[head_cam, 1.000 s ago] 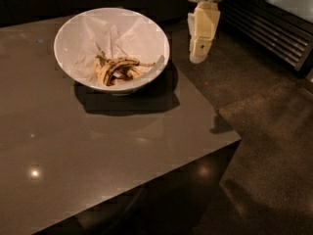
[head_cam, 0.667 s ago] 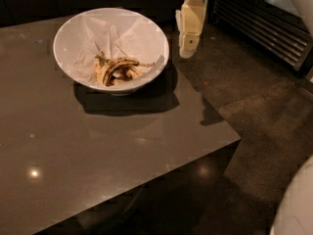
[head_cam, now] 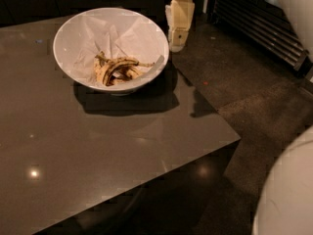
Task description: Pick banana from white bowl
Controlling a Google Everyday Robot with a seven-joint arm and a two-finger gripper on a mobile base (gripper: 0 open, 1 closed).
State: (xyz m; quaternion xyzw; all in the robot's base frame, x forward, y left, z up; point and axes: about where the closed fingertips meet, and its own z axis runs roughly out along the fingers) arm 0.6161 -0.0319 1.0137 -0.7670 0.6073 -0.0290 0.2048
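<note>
- Gripper [head_cam: 176, 42]: tip-down, just beside the right rim of the white bowl [head_cam: 62, 43], near the table's far edge. Fully open.
- Has slid leftward over the last second, from out over the floor, apart from the bowl, to right against its rim.
- Banana [head_cam: 116, 70]: in the bottom of the bowl, on the crumpled white paper [head_cam: 134, 39], dull yellow with dark streaks. Not touched, not shifted.
- Bowl likewise unmoved on the dark table [head_cam: 98, 155].
- Reads as an approach under way, with no grasp begun. Likely calls for a further shift left over the bowl's middle, then a descent onto the banana.
</note>
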